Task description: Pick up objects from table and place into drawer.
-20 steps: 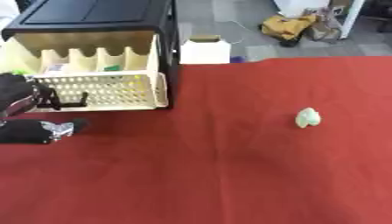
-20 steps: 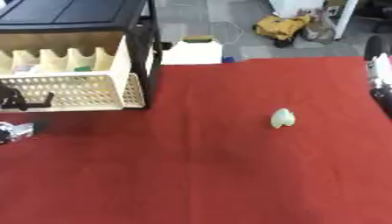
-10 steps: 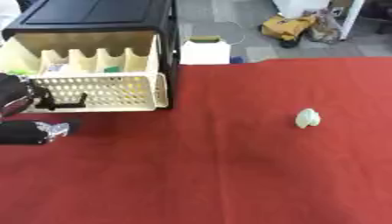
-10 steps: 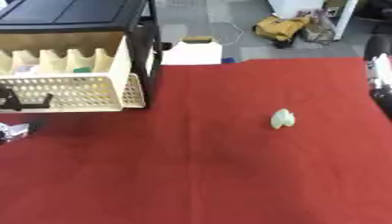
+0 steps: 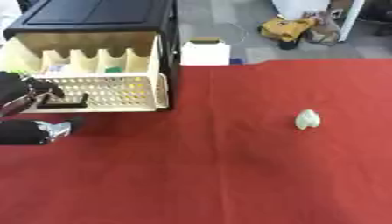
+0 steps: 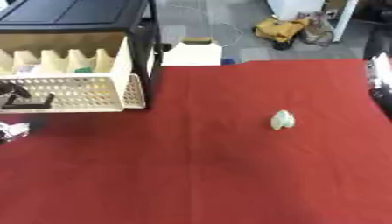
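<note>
A small pale green object (image 5: 307, 119) lies alone on the red tablecloth (image 5: 207, 175), right of centre. A black cabinet (image 5: 99, 17) stands at the back left with its cream drawer (image 5: 92, 89) pulled out. The drawer has a perforated front, a black handle (image 5: 63, 104) and dividers with a few small items behind them. My left hand (image 5: 21, 89) shows at the left edge, right by the handle, with more of its black and silver parts (image 5: 42, 130) below, above the cloth. My right hand (image 6: 379, 74) is only a sliver at the right edge, far from the green object.
A white box (image 5: 205, 52) sits just beyond the table's far edge, beside the cabinet. A yellow bag (image 5: 287, 29) lies on the floor behind. The red cloth stretches wide between the drawer and the green object.
My left hand has shifted only slightly beside the drawer front. The drawer and the green object have stayed where they were.
</note>
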Controlling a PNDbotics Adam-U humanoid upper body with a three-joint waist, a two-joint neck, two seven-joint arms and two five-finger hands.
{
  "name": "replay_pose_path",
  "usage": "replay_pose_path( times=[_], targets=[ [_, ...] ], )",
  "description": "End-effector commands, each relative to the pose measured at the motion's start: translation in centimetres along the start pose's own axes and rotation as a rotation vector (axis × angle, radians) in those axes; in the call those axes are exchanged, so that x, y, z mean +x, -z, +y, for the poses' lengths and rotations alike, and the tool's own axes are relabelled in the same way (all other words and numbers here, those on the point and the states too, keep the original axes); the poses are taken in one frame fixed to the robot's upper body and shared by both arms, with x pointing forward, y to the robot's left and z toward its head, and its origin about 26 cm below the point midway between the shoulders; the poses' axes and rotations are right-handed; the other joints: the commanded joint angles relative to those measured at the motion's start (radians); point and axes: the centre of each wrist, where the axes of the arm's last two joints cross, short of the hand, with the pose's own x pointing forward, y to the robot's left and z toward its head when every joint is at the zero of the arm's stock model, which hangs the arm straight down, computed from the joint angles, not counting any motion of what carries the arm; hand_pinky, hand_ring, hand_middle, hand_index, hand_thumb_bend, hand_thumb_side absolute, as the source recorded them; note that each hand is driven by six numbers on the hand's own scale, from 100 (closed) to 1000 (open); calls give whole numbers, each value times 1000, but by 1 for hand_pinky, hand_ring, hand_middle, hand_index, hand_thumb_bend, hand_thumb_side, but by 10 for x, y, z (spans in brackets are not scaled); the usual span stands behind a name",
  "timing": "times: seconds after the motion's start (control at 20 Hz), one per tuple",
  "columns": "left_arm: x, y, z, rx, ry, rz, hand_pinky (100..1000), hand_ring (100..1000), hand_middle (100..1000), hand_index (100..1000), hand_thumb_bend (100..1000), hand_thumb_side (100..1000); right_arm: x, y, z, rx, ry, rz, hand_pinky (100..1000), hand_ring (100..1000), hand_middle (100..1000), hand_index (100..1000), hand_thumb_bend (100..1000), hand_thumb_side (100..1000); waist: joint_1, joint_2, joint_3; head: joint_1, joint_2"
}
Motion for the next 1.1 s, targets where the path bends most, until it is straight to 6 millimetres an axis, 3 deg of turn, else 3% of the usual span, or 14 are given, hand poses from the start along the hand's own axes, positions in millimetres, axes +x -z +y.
replay_pose_path(
  times=[0.05, 0.7, 1.1],
  targets=[
    [-2, -10, 20, 48, 9, -1, 100, 100, 100, 915, 436, 1000, 6, 5, -5, -18, -1, -28, 715, 817, 551, 809, 338, 702, -1, -24, 4, -5, 1],
    [4, -29, 37, 131, -16, -60, 100, 100, 100, 837, 400, 1000, 5, 5, -7, -36, -15, -19, 713, 815, 553, 809, 335, 698, -9, -36, 18, -27, 14],
    [5, -28, 43, 282, -71, -172, 100, 100, 100, 830, 353, 1000, 12, 19, -14, -37, -84, -63, 706, 807, 559, 804, 430, 730, -10, -43, 30, -39, 26]
  ],
)
